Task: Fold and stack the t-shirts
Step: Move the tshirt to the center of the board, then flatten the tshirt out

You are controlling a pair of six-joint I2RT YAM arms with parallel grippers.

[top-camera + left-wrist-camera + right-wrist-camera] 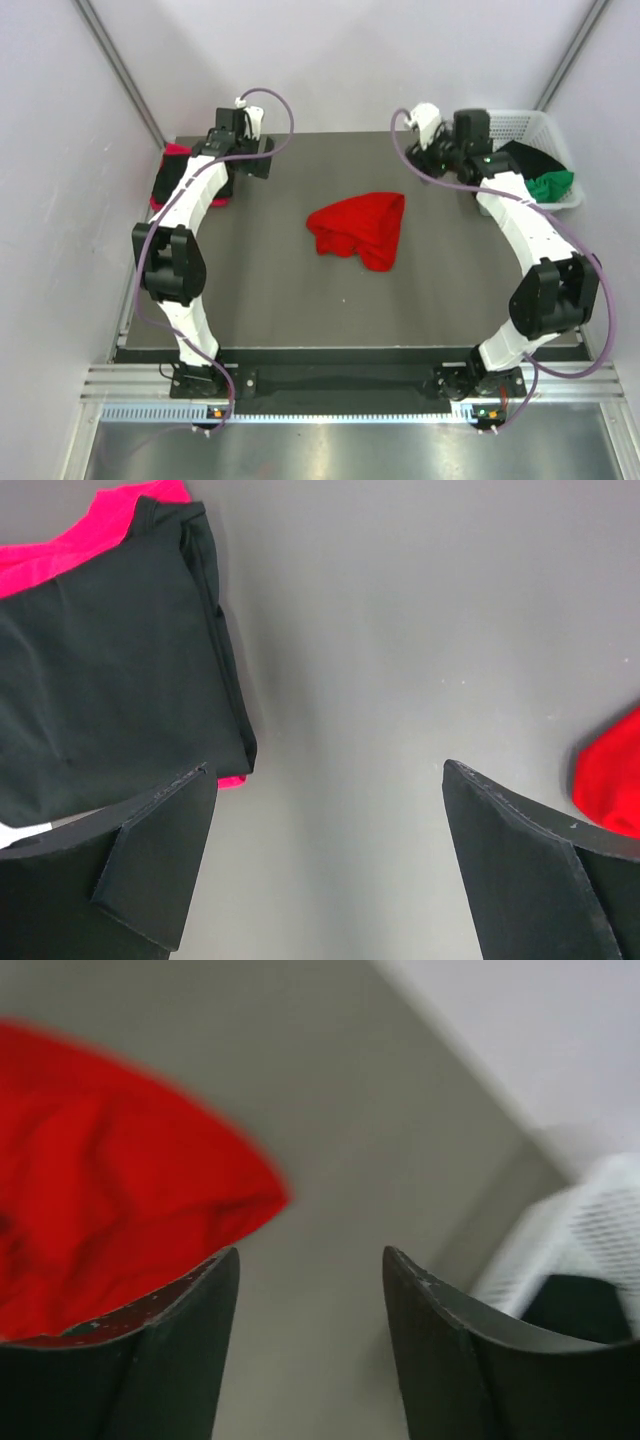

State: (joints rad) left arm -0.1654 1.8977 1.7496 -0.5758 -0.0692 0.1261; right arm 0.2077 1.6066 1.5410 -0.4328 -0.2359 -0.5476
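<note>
A bright red t-shirt (360,228) lies crumpled in the middle of the table. It also shows at the left of the right wrist view (100,1200) and at the right edge of the left wrist view (612,780). At the far left, a folded black t-shirt (100,680) lies on a pinkish red t-shirt (60,550); the left arm partly hides this stack (168,178). My left gripper (328,770) hovers just right of the stack, open and empty. My right gripper (310,1252) is open over bare table between the red shirt and the basket, holding nothing.
A white lattice basket (540,125) stands at the back right corner, with a black shirt (528,157) and a green shirt (552,185) in it. Grey walls close in the table at the back and both sides.
</note>
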